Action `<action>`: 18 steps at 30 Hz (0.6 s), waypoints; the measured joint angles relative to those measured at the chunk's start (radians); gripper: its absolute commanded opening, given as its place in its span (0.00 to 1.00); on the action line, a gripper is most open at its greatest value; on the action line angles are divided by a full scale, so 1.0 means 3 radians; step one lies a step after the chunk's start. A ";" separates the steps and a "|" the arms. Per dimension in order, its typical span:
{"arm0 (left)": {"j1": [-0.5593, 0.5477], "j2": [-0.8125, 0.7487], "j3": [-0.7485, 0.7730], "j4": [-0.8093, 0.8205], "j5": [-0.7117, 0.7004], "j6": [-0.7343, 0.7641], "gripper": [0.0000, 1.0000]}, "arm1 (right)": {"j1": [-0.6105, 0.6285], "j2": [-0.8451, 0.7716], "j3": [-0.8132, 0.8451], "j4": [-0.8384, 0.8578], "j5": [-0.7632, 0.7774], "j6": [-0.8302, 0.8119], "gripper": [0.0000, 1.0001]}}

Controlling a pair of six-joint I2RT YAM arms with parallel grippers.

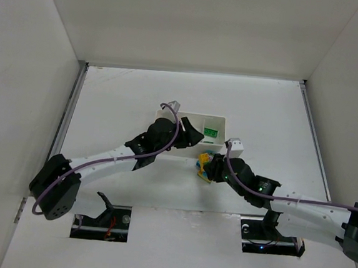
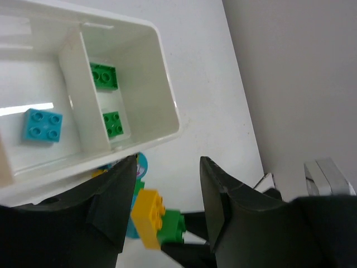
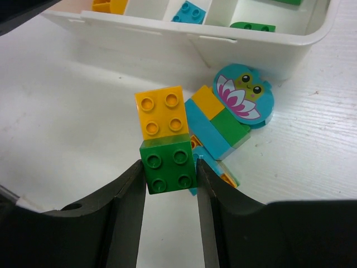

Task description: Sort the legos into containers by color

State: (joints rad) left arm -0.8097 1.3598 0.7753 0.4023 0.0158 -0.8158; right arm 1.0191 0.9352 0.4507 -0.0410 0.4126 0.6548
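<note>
Right gripper (image 3: 169, 167) clamps one green-yellow pair (image 3: 163, 134); left gripper (image 2: 167, 164) gapes empty; tray (image 2: 150, 84) holds two green bricks (image 2: 104, 75), one cyan brick (image 2: 42, 124)

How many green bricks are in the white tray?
2, both in the low white plastic tray's end compartment: one green studded plastic brick farther back, another nearer the front wall. Other compartments are partly hidden.

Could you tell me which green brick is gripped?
The green brick joined to a yellow brick, in the right gripper; no others are held.
</note>
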 measured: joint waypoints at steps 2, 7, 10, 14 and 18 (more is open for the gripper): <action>-0.0003 -0.0224 -0.0153 -0.0114 -0.0017 0.0018 0.50 | -0.0015 0.0106 0.0045 -0.0001 0.0000 -0.0028 0.19; -0.0053 -0.0558 -0.0472 -0.0314 -0.0046 0.0024 0.54 | -0.0018 0.0301 0.0191 0.0020 -0.0008 -0.0092 0.19; -0.0095 -0.0577 -0.0529 -0.0374 -0.0046 0.0025 0.54 | -0.0018 0.0373 0.0275 0.0046 -0.0019 -0.0103 0.19; -0.0136 -0.0577 -0.0537 -0.0357 -0.0045 0.0025 0.54 | -0.0018 0.0388 0.0343 0.0103 -0.0029 -0.0100 0.19; -0.0154 -0.0544 -0.0537 -0.0291 -0.0051 0.0024 0.52 | -0.0014 0.0388 0.0350 0.0177 -0.0074 -0.0090 0.19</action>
State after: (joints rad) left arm -0.8558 1.1965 0.6144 0.3149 0.0006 -0.8085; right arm 1.0149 1.0515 0.5556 0.0120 0.3904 0.6277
